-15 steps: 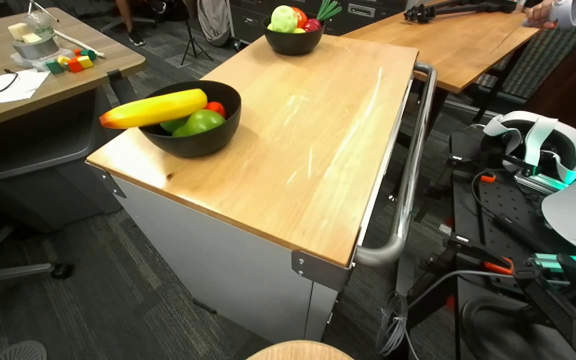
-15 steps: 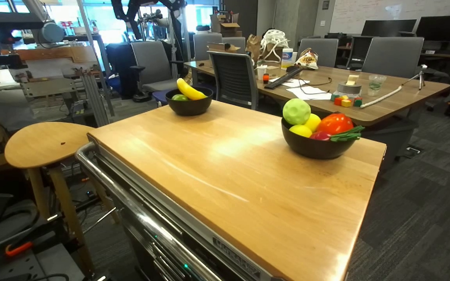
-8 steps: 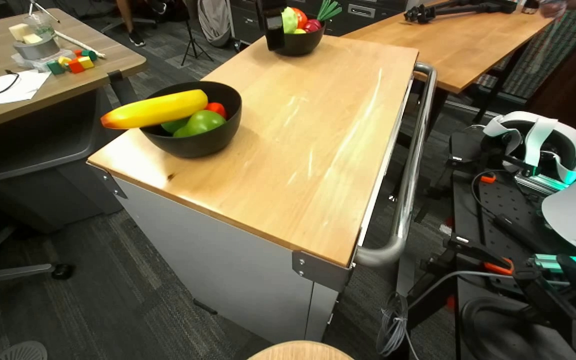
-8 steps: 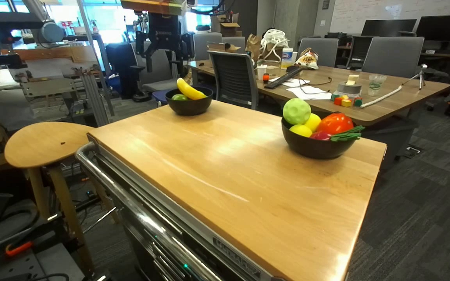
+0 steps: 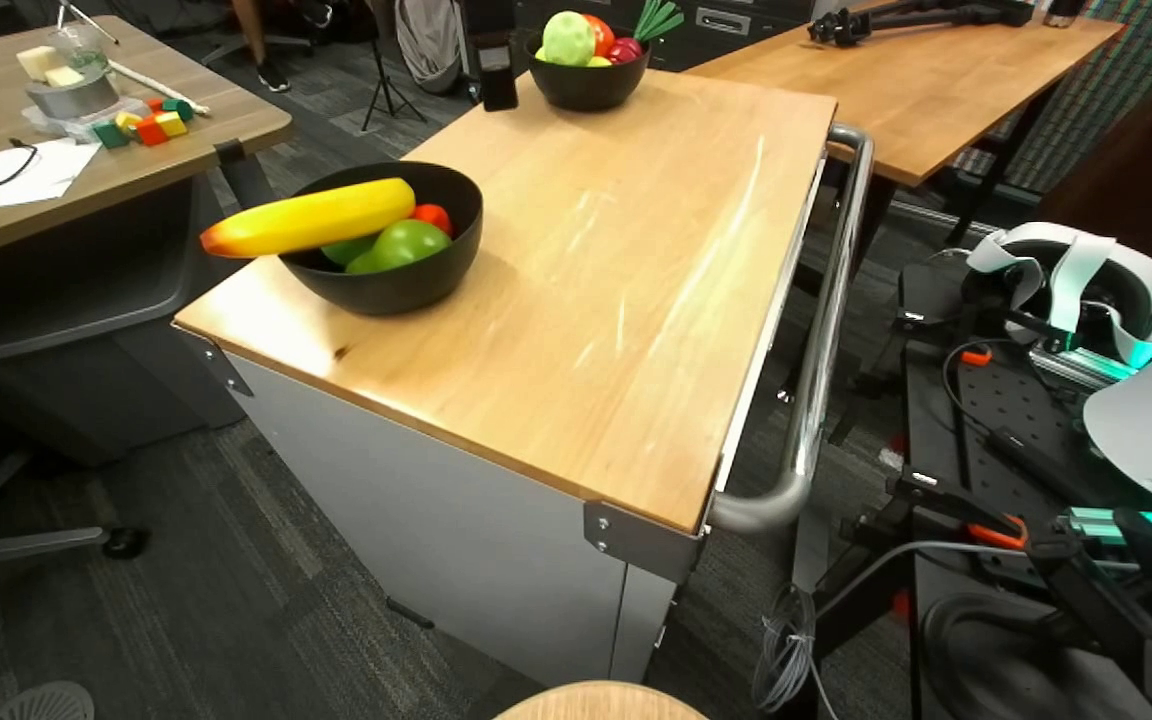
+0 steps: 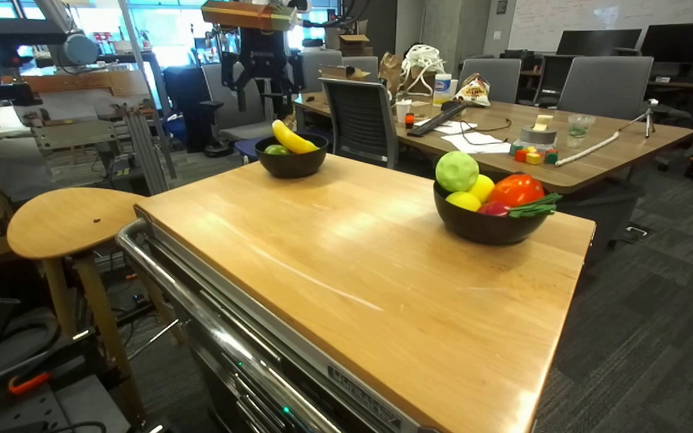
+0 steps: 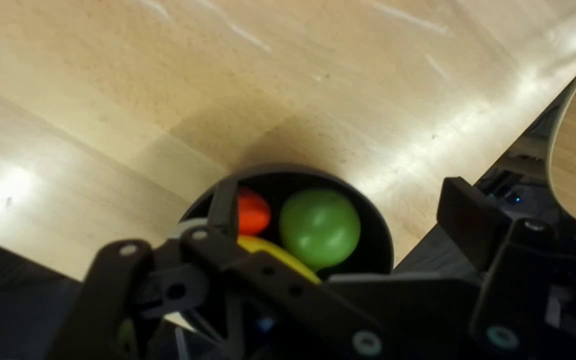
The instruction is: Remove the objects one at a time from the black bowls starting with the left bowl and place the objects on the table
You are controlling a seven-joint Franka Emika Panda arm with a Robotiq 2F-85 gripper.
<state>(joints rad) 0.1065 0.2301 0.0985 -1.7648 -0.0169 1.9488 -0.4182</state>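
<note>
In an exterior view, a pale wooden worktop (image 5: 576, 340) has a steel rail (image 5: 835, 290) along its right edge. At its near left corner sits a black bowl (image 5: 406, 288); a banana (image 5: 316, 218) lies across the rim and juts out past it, with green fruit (image 5: 410, 244) and a red fruit (image 5: 434, 216) inside. A second black bowl (image 5: 591, 90), heaped full, stands at the far left corner. One of my dark fingers (image 5: 497, 82) shows at the top, left of that bowl.

In an exterior view, my gripper (image 6: 261, 108) hangs in the air above the banana's bowl, here at the far corner. The heaped bowl, by the right corner, holds a green ball (image 6: 456, 172), yellow fruit (image 6: 462, 201), a large red fruit (image 6: 516, 190) and green stalks (image 6: 533, 207).

In the wrist view, I look down on the banana's bowl. My fingers are spread wide: one covers part of the rim, the other is off to the right. The green fruit and the red fruit show between them; the banana is partly hidden behind the first finger.
</note>
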